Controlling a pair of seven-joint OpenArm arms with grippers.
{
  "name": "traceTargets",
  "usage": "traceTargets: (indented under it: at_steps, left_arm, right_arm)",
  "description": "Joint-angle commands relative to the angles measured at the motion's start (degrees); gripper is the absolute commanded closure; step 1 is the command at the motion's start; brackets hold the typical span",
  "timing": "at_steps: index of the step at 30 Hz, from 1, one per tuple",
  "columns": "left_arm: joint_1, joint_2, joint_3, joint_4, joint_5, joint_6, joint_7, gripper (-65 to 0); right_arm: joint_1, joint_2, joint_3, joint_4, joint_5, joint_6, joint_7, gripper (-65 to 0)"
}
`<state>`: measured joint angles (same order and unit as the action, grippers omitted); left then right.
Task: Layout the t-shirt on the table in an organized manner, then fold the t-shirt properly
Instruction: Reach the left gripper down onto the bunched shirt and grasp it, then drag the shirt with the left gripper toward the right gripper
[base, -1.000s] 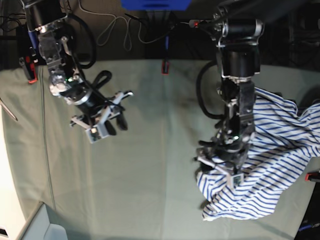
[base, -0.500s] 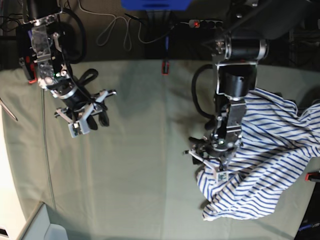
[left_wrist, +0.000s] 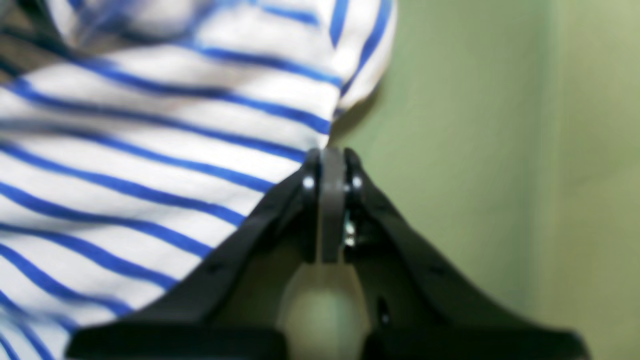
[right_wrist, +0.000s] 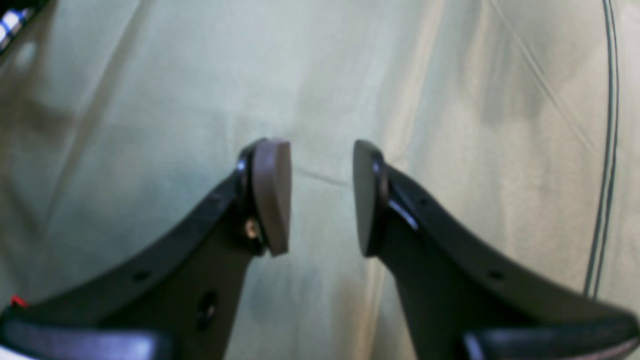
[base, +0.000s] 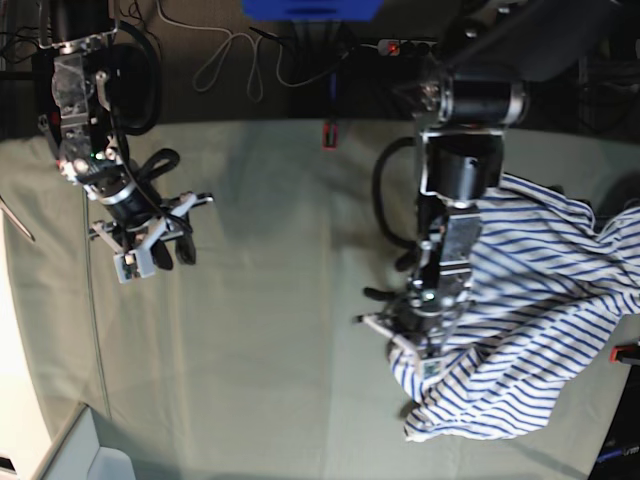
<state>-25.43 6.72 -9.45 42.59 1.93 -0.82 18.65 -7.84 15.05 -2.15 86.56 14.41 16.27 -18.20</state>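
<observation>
The t-shirt (base: 530, 300), white with thin blue stripes, lies crumpled on the right side of the table (base: 280, 320). My left gripper (base: 415, 350) points down at the shirt's near-left edge. In the left wrist view its jaws are pressed together (left_wrist: 327, 155), and the striped t-shirt (left_wrist: 150, 150) meets their tips, pinched at its edge. My right gripper (base: 150, 250) hovers over bare table at the far left, well away from the shirt. The right wrist view shows the right gripper (right_wrist: 320, 195) open with only grey-green table (right_wrist: 150, 75) between its fingers.
A red clamp (base: 329, 133) sits on the table's back edge and another (base: 625, 352) at the right edge. Cables (base: 230, 60) hang behind the table. A thin cable (right_wrist: 605, 150) runs across the cloth near my right gripper. A pale bin (base: 90, 450) stands at the lower left corner.
My left gripper has shut at the shirt's edge and shifted slightly left. My right arm has drawn back toward the left of the table, still open.
</observation>
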Motion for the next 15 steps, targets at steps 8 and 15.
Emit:
traceTargets:
  at_steps: [8, 15]
  left_arm:
    - [3.0, 2.3, 13.6, 14.0, -0.8, -1.2, 4.9, -0.1]
    - [7.1, 2.3, 32.4, 18.6, -5.6, -1.2, 6.0, -0.1]
  right_arm:
    - [0.9, 0.4, 6.9, -0.5, 0.3, 0.5, 1.4, -21.8]
    - [0.6, 0.3, 15.8, -1.6, 0.3, 0.5, 1.4, -21.8]
